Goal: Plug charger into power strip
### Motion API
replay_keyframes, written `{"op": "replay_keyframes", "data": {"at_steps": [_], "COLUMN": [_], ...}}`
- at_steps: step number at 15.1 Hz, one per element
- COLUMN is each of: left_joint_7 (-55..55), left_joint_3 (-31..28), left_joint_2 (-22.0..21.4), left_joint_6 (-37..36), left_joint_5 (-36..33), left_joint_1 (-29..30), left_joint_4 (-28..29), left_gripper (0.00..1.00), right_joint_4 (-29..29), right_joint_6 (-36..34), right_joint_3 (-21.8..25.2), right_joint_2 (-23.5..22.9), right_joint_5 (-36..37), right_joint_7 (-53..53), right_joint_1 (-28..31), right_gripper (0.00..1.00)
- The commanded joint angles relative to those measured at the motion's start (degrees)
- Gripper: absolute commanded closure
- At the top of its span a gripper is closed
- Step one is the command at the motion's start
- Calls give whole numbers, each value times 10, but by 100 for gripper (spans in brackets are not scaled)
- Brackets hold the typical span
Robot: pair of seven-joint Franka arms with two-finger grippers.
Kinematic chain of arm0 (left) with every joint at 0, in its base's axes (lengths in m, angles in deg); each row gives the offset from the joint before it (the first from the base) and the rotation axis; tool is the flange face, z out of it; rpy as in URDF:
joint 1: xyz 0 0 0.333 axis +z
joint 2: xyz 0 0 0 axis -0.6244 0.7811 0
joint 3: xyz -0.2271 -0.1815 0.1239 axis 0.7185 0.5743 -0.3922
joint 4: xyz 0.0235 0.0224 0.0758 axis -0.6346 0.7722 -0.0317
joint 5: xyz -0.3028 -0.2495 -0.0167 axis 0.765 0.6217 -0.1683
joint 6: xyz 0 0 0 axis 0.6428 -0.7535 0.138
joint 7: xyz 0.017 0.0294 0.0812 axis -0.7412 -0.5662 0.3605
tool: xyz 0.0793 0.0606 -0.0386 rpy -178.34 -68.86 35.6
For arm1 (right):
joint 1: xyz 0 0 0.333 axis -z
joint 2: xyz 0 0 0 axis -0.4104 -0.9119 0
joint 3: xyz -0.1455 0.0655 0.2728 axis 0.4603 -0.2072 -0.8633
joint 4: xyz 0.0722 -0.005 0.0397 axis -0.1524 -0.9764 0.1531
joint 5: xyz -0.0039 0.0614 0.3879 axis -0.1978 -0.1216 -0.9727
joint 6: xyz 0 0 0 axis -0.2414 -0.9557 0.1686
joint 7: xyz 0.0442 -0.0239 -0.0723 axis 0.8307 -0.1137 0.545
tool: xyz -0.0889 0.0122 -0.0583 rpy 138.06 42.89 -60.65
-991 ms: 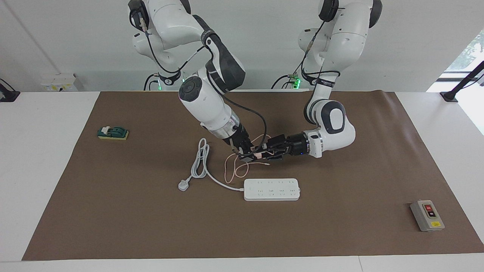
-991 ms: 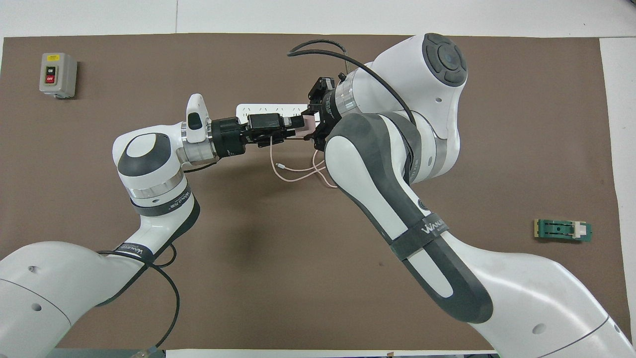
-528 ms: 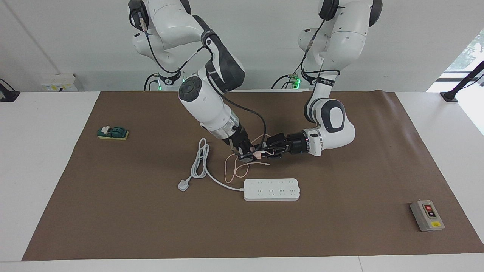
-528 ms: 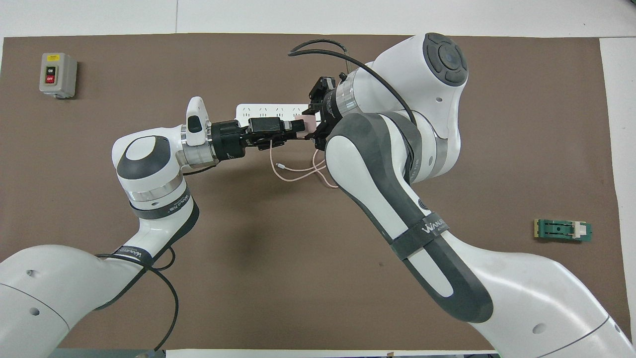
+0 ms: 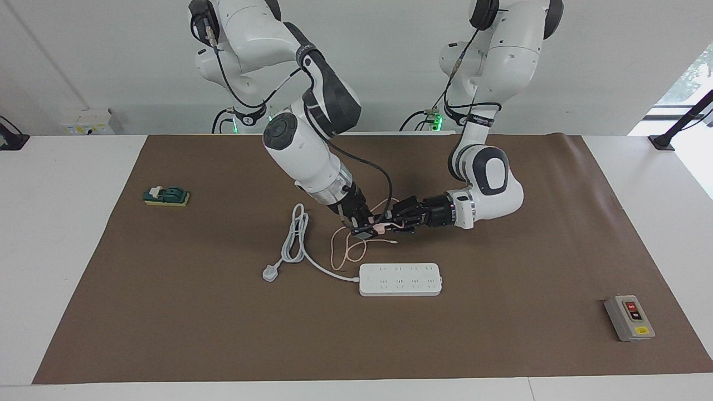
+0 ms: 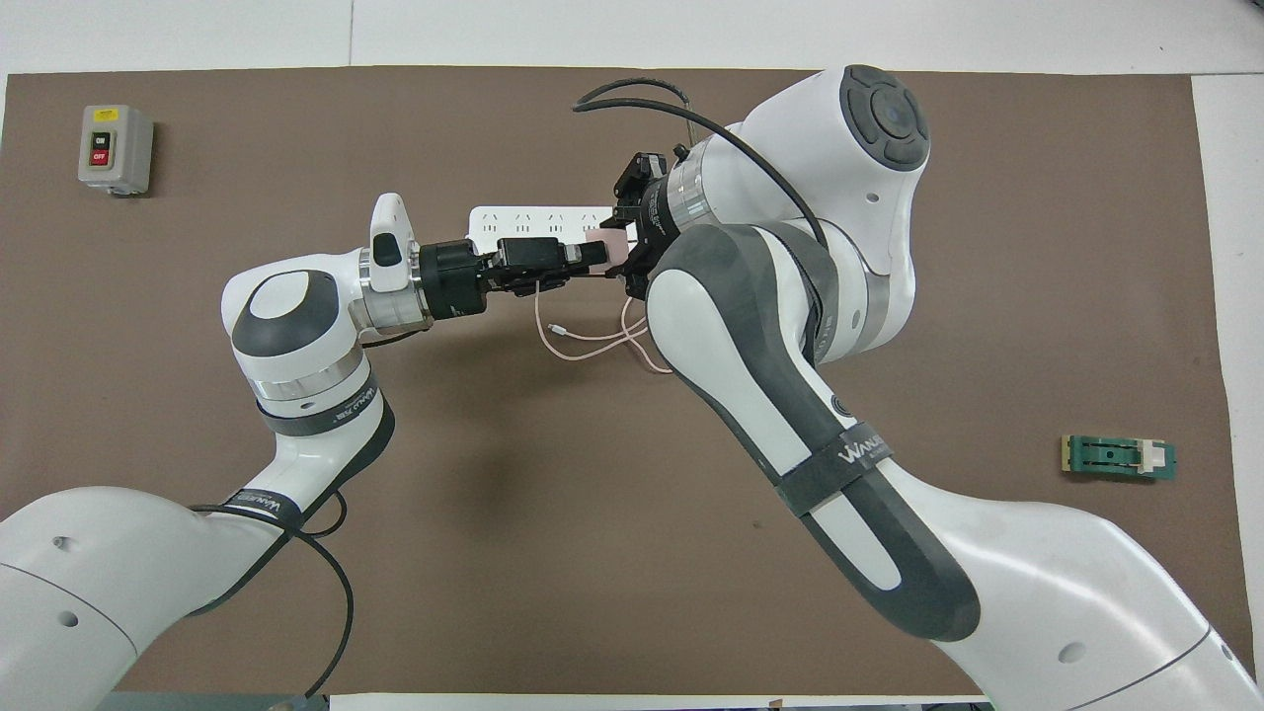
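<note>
Fingers of both grippers meet at the charger (image 5: 377,228), held in the air over the mat, nearer the robots than the power strip (image 5: 400,279). The right gripper (image 5: 365,227) seems clamped on it; whether the left gripper (image 5: 388,224) has closed on it, one cannot tell. Below the fingers the thin pink cable (image 5: 348,250) hangs in loops. If one hand lets go too soon, the charger could twist or drop, and the cable could snag. Since a second ago, the left gripper has closed further, while the arm has stayed put.
</note>
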Motion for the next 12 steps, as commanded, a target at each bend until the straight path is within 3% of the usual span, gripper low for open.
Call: {"op": "replay_keyframes", "data": {"at_steps": [1, 5, 6, 8, 10, 12], "left_joint_7": [5, 7, 9, 10, 11, 26], "left_joint_3": [-1, -1, -2, -2, -2, -4], "left_joint_2": [-16, -18, -22, -23, -23, -26], "left_joint_6": [13, 20, 20, 23, 25, 20], "left_joint_5": [-1, -1, -1, -1, -1, -4], "left_joint_1": [0, 4, 5, 5, 5, 12], "left_joint_4": [15, 15, 15, 15, 15, 16], "left_gripper": [100, 100, 100, 100, 100, 100], "right_joint_4": [7, 7, 7, 7, 7, 7], "right_joint_6": [9, 8, 8, 7, 7, 7], "right_joint_3": [-3, -4, -4, -4, -4, -4], "right_joint_2": [-5, -4, -4, -4, -4, -3], "right_joint_5": [11, 12, 12, 12, 12, 11], "right_joint_7": [-11, -10, -9, -9, -9, -9], "right_joint_1": [2, 6, 8, 8, 8, 8], "right_gripper": [100, 100, 68, 38, 25, 23]}}
